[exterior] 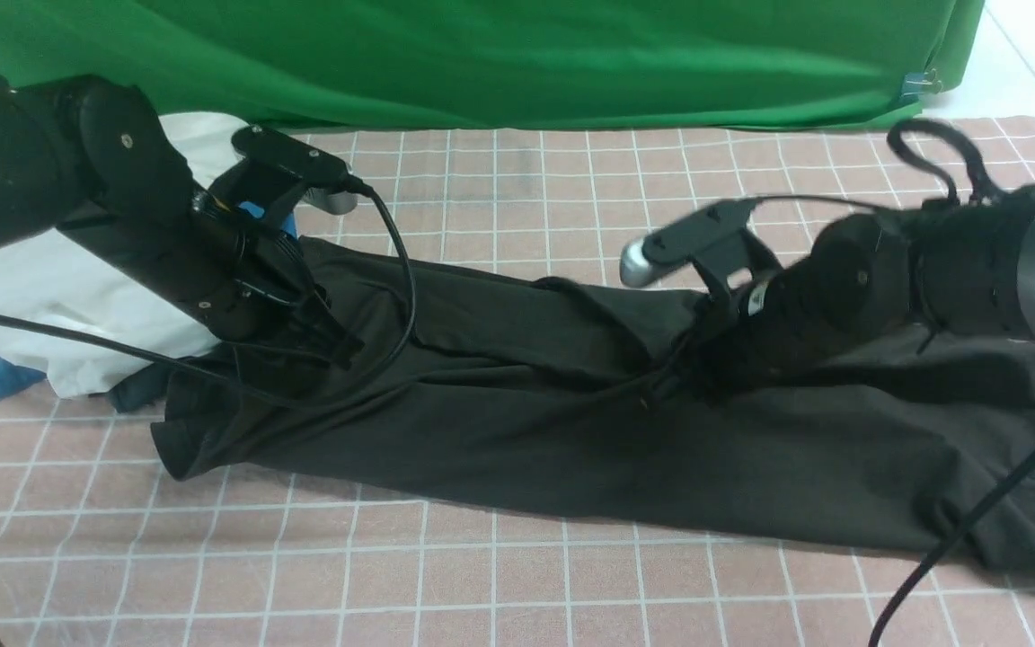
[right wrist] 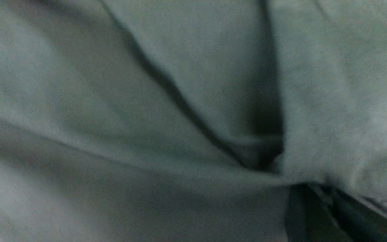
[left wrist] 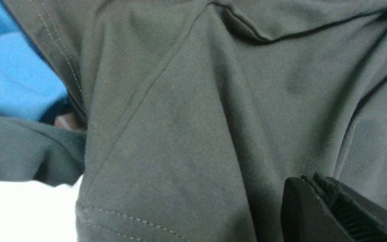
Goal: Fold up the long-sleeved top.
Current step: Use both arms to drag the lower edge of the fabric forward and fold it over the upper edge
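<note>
Dark long-sleeved top sprawls across mid-frame, left to right. Jaws of left gripper fully closed against it, grasp unclear. Jaws of right gripper closed, fabric bunched into them.

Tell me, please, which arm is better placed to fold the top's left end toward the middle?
Probably left. The left gripper sits shut at the left end of the long-sleeved top, beside the white garment; the right gripper is pinching cloth near the middle, away from that end.
</note>
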You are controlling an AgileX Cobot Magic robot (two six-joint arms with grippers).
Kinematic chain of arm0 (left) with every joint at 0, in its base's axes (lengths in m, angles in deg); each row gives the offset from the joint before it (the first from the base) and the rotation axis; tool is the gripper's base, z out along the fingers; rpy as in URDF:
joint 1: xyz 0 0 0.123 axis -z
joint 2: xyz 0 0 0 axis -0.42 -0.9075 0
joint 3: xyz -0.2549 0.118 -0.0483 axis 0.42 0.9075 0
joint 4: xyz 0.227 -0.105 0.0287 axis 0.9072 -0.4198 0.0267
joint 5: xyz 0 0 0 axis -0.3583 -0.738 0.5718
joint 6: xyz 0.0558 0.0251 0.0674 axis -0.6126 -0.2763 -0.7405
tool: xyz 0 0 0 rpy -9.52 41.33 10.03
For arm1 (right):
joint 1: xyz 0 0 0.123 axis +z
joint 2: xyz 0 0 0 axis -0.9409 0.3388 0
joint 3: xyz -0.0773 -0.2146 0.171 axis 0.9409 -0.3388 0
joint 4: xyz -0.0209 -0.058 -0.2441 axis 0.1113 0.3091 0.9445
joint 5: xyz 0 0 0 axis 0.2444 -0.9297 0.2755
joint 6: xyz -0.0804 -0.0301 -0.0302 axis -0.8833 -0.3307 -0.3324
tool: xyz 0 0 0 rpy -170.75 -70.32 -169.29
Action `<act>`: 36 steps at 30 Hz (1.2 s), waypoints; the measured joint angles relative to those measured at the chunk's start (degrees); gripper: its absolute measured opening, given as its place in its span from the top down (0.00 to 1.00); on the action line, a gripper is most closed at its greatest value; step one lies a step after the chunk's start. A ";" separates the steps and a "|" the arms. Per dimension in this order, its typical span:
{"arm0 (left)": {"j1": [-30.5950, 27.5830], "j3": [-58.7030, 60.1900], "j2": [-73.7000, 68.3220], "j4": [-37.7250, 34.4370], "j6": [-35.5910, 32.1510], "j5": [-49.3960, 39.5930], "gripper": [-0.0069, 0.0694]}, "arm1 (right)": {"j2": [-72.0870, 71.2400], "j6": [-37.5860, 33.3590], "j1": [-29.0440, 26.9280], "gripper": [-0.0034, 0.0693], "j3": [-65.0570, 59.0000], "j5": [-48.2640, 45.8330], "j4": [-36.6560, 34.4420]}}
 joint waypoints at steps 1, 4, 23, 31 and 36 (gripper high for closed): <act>0.00 0.00 0.00 -0.15 -0.06 0.00 0.89 | 0.08 0.00 0.00 0.90 1.04 0.59 0.13; 0.00 0.00 0.00 -0.21 -0.18 0.06 0.89 | 1.18 0.00 -0.07 0.90 2.87 0.82 0.20; 0.00 0.06 0.00 -1.30 -0.20 0.63 0.89 | 6.68 1.26 -9.50 0.87 10.03 10.55 0.32; 0.55 3.15 0.11 -8.79 -5.13 2.00 0.89 | -0.10 -1.13 -4.16 0.87 8.76 -14.23 0.10; 7.28 10.67 -0.15 -14.40 -14.35 11.12 0.89 | 1.54 -1.84 0.88 0.87 7.59 -9.80 -0.52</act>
